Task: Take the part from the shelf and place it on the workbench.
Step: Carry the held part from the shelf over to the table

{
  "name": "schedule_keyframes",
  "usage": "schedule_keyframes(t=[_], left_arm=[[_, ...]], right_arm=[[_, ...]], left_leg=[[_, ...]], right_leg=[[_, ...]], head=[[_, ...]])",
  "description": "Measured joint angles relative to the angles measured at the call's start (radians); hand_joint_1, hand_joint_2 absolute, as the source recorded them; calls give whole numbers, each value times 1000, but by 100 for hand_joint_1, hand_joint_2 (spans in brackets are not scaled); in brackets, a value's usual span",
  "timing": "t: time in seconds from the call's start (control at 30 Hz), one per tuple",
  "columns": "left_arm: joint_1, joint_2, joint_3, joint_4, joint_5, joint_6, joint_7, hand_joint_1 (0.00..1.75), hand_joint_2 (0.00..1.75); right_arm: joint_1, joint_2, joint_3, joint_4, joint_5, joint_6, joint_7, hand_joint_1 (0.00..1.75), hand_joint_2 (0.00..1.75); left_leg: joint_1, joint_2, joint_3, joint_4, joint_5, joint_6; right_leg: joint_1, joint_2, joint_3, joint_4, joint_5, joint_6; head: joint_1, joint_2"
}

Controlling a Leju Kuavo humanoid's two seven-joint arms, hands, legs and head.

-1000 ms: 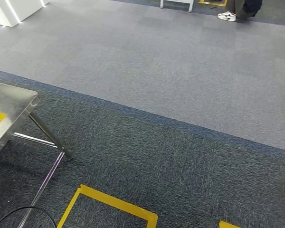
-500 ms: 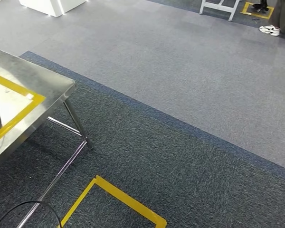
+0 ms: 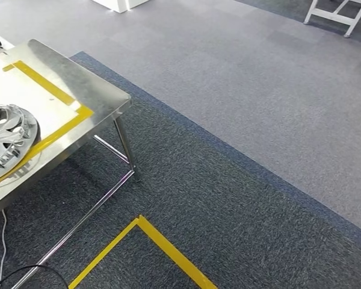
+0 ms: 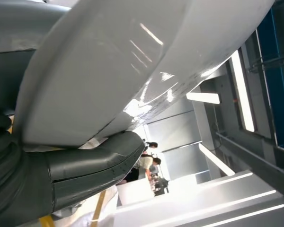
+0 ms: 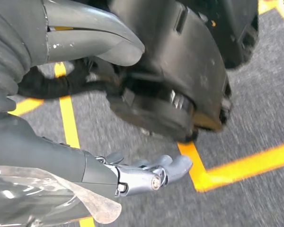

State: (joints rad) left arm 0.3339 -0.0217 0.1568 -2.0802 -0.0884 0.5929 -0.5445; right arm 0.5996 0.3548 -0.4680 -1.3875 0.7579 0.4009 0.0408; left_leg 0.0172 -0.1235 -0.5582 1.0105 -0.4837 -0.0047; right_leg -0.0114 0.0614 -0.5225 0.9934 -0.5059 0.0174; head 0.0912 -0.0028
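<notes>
Two hands noted, nearest first. Left hand (image 4: 67, 172): grey thumb lay against the underside of the part (image 4: 115, 61), a broad, pale, glossy, smoothly curved shell; judged gripped, fingers hidden behind it. Right hand (image 5: 140, 176) hung over dark carpet, metal fingers extended and loosely apart, holding nothing. Floor ahead: coarse dark carpet with a yellow tape corner (image 3: 169, 250). Workbench (image 3: 101, 99) stood forward and to the left, on the part-bearing side, so left arm judged nearer for the set-down. Brushed steel top, slanted tubular leg (image 3: 126, 147), yellow tape border. Silver spoked wheel cover (image 3: 8, 135) already lay there. Beyond, paler grey carpet.
</notes>
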Motion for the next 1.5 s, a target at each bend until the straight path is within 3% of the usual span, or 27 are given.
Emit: schedule_keyframes(t=[0.07, 0.13, 0.2, 0.23, 0.27, 0.33, 0.4, 0.47, 0.5, 0.57, 0.63, 0.67, 0.7, 0.73, 0.8, 0.83, 0.87, 0.93, 1.0, 1.03, 1.13, 1.2, 1.23, 1.3, 1.37, 1.43, 1.5], left_arm=[[0, -3, 28, -1, 9, -18, -3, 175, 175], [-3, -5, 47, 0, 16, -31, -4, 175, 175], [-4, -8, 59, 2, 23, -39, -4, 175, 175], [-5, -9, 65, 3, 27, -41, -5, 175, 175], [-6, -10, 69, 3, 30, -42, -6, 175, 175], [-11, -12, 75, 4, 33, -43, -9, 175, 175], [-19, -13, 77, 5, 36, -39, -13, 175, 175], [-22, -14, 80, 7, 42, -33, -18, 175, 175], [-23, -15, 82, 7, 44, -30, -20, 175, 175], [-28, -16, 85, 9, 49, -23, -27, 175, 175], [-35, -17, 85, 13, 56, -15, -35, 175, 175], [-37, -18, 85, 14, 59, -13, -38, 175, 175], [-39, -19, 85, 16, 61, -11, -39, 175, 175], [-40, -19, 85, 18, 62, -8, -40, 175, 175], [-43, -20, 84, 20, 61, -2, -40, 175, 175], [-44, -20, 83, 21, 60, 1, -41, 175, 175], [-45, -20, 82, 21, 59, 4, -42, 175, 175], [-45, -21, 81, 21, 57, 8, -43, 175, 175], [-43, -23, 80, 22, 51, 11, -44, 175, 175], [-42, -23, 80, 22, 47, 13, -44, 175, 175], [-44, -25, 78, 22, 38, 16, -42, 175, 175], [-44, -26, 76, 22, 35, 17, -40, 175, 175], [-43, -26, 75, 22, 32, 17, -40, 175, 175], [-46, -26, 67, 23, 20, 18, -38, 175, 175], [-56, -26, 45, 25, 0, 32, -34, 175, 175], [-76, -26, 5, 29, -31, 60, -27, 175, 175], [-93, -26, -39, 33, -60, 86, -17, 175, 175]], right_arm=[[-8, 0, -5, 2, 9, -1, -15, 0, 175], [-12, 0, -12, 6, 13, -2, -24, 0, 175], [-16, 0, -20, 11, 13, -5, -29, 0, 175], [-18, 0, -23, 13, 12, -7, -29, 0, 175], [-20, 0, -25, 14, 10, -8, -30, 0, 175], [-22, 0, -27, 14, 6, -10, -27, 0, 175], [-22, 0, -28, 14, 1, -15, -24, 0, 175], [-23, 0, -28, 13, -7, -22, -21, 0, 175], [-23, 0, -28, 13, -11, -25, -19, 0, 175], [-23, 0, -27, 11, -19, -27, -17, 0, 175], [-21, 0, -27, 11, -28, -30, -8, 0, 175], [-20, 0, -27, 11, -33, -33, -2, 0, 175], [-18, 0, -27, 11, -38, -37, 5, 0, 175], [-17, 0, -27, 11, -42, -41, 11, 0, 175], [-17, 0, -26, 11, -48, -45, 21, 0, 175], [-16, 0, -26, 11, -48, -46, 24, 0, 175], [-16, 0, -26, 11, -48, -46, 25, 0, 175], [-15, 0, -26, 11, -45, -44, 27, 0, 175], [-15, 0, -25, 11, -43, -41, 28, 0, 175], [-16, 0, -25, 11, -42, -39, 28, 0, 175], [-16, 0, -25, 11, -37, -37, 28, 0, 175], [-17, 0, -26, 11, -30, -32, 28, 0, 175], [-17, 0, -27, 11, -30, -30, 28, 0, 175], [-18, 0, -27, 10, -48, -33, 39, 0, 175], [-15, 0, -26, 4, -85, -41, 64, 0, 175], [-9, 0, -25, -9, -125, -44, 89, 0, 175], [-2, 0, -22, -24, -151, -42, 105, 0, 175]], left_leg=[[-2, 48, -24, 52, -34, -10], [-2, 101, -81, 178, -100, -18], [0, 111, -127, 277, -133, -24], [1, 113, -123, 274, -120, -24], [1, 119, -97, 230, -90, -24], [-4, 153, -17, 86, -31, -16], [-10, 181, 26, 4, -14, -4], [-14, 170, 24, -4, -14, 8], [-12, 160, 23, -6, -11, 14], [-7, 141, 23, -13, -4, 26], [-4, 123, 21, -14, -1, 32], [-4, 113, 20, -14, -1, 34], [-5, 101, 20, -14, -1, 34], [-5, 88, 21, -14, -1, 34], [-4, 61, 25, -14, -3, 32], [-3, 48, 27, -13, -5, 29], [-4, 36, 26, -10, -7, 24], [-3, 14, 18, -7, -8, 11], [1, -6, 11, -6, -6, -1], [1, 1, 7, 2, -10, -6], [-1, 83, -54, 131, -83, -18], [0, 109, -115, 257, -133, -22], [1, 112, -129, 284, -133, -23], [1, 122, -92, 213, -78, -20], [-4, 163, -19, 76, -20, -11], [-11, 193, 12, 14, -11, 0], [-16, 179, 8, 9, -13, 11]], right_leg=[[-3, -29, 5, -8, 2, -12], [-1, -61, 6, -9, 0, -20], [1, -94, 5, -9, -4, -21], [2, -109, 4, -9, -6, -21], [2, -123, 6, -9, -10, -19], [5, -148, 14, -8, -18, -13], [9, -168, 23, -7, -25, -4], [10, -186, 35, -8, -28, 6], [9, -183, 37, -6, -31, 12], [4, -135, 19, 37, -60, 24], [0, -77, -47, 162, -120, 30], [-1, -67, -86, 235, -146, 31], [-1, -63, -117, 285, -155, 33], [-1, -62, -131, 299, -144, 33], [-2, -52, -100, 207, -69, 32], [-5, -29, -70, 134, -32, 30], [-8, -5, -42, 69, -9, 27], [-9, 24, -12, 11, -2, 20], [-7, 3, -5, 7, -3, 9], [-8, -10, -3, 5, -2, 2], [-8, -54, 2, -1, -3, -13], [-4, -86, 4, 0, -7, -17], [-3, -100, 5, 0, -10, -17], [-1, -128, 9, 0, -17, -15], [3, -153, 18, 0, -27, -8], [7, -173, 27, 0, -36, 4], [7, -192, 39, -3, -38, 15]], head=[[-5, 0], [-10, 0], [-10, 0], [-10, 0], [-10, 0], [-10, 0], [-8, 0], [-8, 0], [-8, 0], [-5, 0], [-1, 0], [0, 0], [0, 0], [0, 0], [0, 0], [0, 0], [0, 0], [-2, 0], [-3, 0], [-4, 0], [-13, 0], [-15, 0], [-15, 0], [-15, 0], [-15, 0], [-14, 0], [-14, 0]])
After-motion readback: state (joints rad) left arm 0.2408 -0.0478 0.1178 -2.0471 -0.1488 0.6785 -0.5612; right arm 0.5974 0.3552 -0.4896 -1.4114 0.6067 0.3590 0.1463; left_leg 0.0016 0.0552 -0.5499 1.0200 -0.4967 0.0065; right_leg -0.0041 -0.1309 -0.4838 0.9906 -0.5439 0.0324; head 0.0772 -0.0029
